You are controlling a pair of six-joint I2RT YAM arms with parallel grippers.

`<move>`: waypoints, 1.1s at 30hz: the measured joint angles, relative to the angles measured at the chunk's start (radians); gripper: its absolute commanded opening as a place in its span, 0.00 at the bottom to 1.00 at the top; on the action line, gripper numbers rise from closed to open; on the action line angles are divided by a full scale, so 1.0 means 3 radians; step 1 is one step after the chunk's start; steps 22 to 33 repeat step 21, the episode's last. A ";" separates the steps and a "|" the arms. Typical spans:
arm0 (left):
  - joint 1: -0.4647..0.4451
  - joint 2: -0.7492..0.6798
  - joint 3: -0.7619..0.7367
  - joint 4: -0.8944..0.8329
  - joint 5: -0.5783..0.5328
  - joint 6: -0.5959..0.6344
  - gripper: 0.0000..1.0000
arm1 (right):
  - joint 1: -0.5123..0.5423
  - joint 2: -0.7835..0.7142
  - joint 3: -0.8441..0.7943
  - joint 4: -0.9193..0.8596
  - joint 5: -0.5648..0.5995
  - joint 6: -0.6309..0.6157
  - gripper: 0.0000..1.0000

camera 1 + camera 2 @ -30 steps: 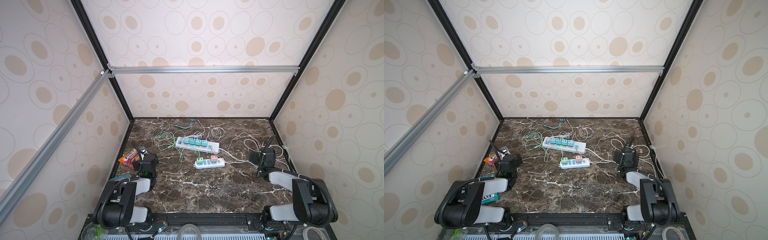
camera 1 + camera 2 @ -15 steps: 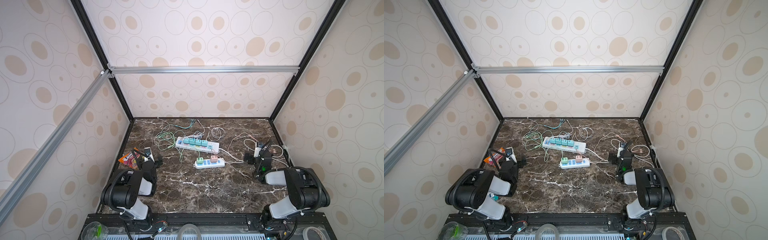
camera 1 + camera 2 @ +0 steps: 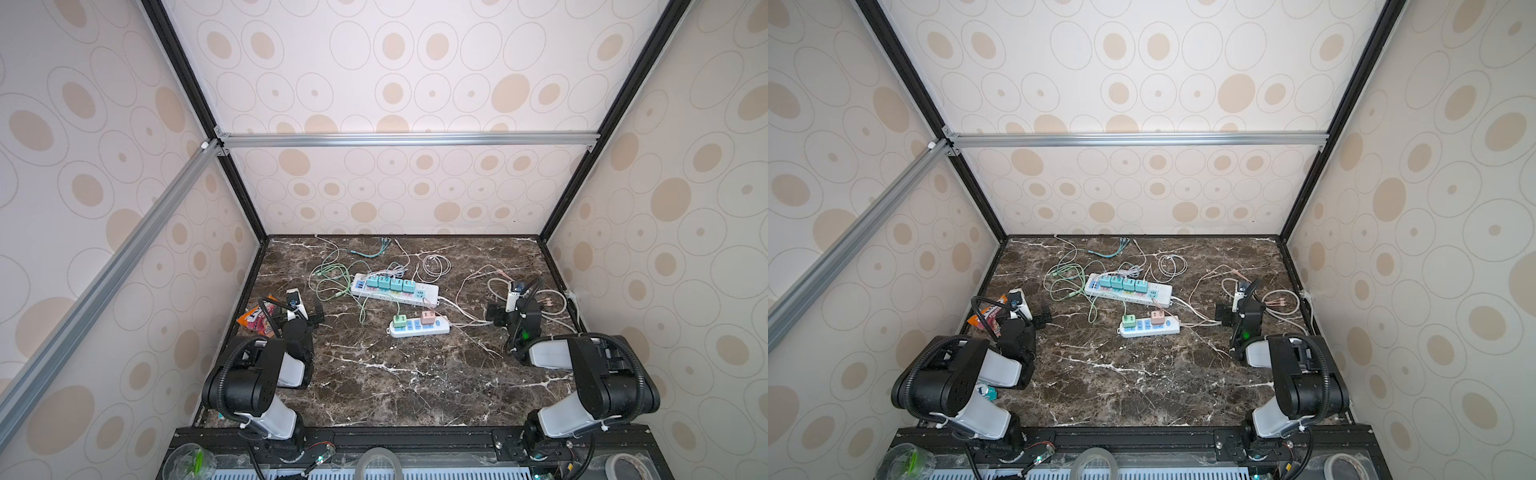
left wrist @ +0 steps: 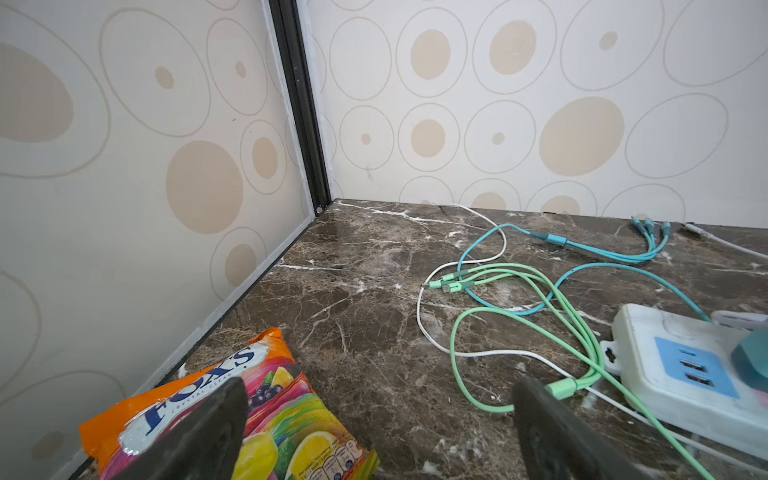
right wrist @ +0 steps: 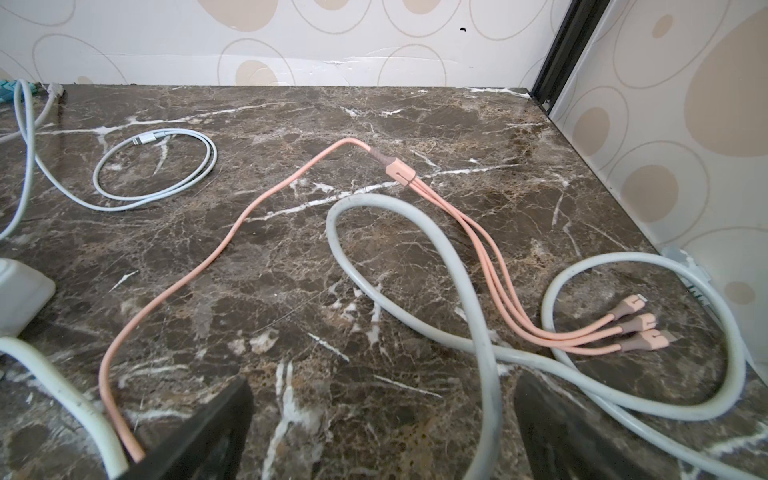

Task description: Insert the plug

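At the centre of both top views, on the marble table [image 3: 395, 386], sit two power strips: the long strip [image 3: 424, 296] with four teal adapters [image 3: 390, 285] seated in a row, and just below it in frame the short strip [image 3: 439, 328] with a green adapter [image 3: 400, 320] and a pink adapter [image 3: 427, 317] plugged in. I cannot tell which plug is the one to insert. Loose ends in sight: the pink cable [image 5: 249, 216] ends in three plugs [image 5: 640, 322], lying flat inside a loop of thick grey cord [image 5: 415, 257], right of centre in the top views near the right wall. The green cable [image 4: 519, 278] ends lie left of the long strip. My left gripper [image 4: 380, 390] is at the left edge of the table in the top views, well apart from both strips, jaws spread wide, nothing between them. The candy bag [image 4: 291, 407] lies under one fingertip and a green connector [image 4: 561, 388] just beside the other. My right gripper [image 5: 384, 386] is right of the short strip in the top views, low over the marble, jaws wide, gripping nothing. The pink cable runs past one finger, and the grey cord passes between the two. Further back lie a teal cable [image 4: 557, 240] and a coiled white cable [image 5: 153, 170].
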 measured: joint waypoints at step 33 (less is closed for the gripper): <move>0.0000 0.0000 0.0000 -0.0022 0.0001 0.0000 0.98 | -0.0092 0.0000 0.0010 -0.0013 -0.0598 -0.0164 0.98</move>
